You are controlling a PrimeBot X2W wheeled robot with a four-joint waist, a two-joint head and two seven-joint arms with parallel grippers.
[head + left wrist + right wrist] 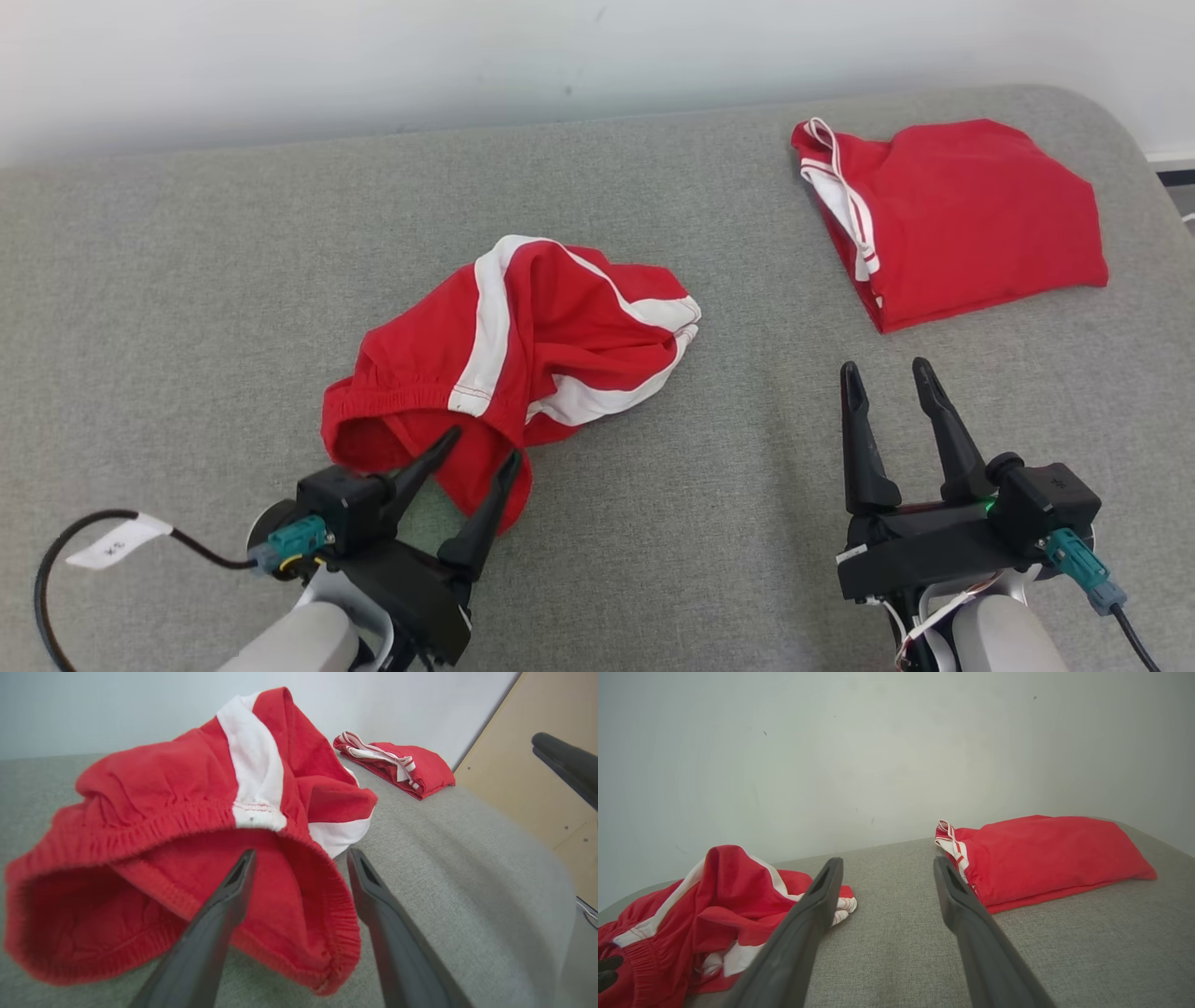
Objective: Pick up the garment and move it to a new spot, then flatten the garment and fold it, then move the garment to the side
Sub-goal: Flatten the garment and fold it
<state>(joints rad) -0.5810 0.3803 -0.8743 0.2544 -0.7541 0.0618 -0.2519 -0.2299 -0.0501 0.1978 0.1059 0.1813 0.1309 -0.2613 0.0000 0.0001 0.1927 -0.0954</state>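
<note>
The garment (523,345) is a pair of red shorts with white stripes, lying crumpled on the grey padded surface (187,280) left of centre. Its elastic waistband (140,830) gapes toward me. My left gripper (484,446) is open at the garment's near edge. In the left wrist view the left gripper (301,854) straddles the waistband hem, one finger over the red cloth and the other beside it above the grey surface. My right gripper (885,367) stands open over bare surface at the lower right, holding nothing. In the right wrist view the right gripper (888,860) points between the two red pieces.
A second red garment (962,219), folded flat with white trim, lies at the back right corner near the surface's rounded edge. A white wall (373,65) runs along the back. A black cable with a white tag (117,541) loops at the lower left.
</note>
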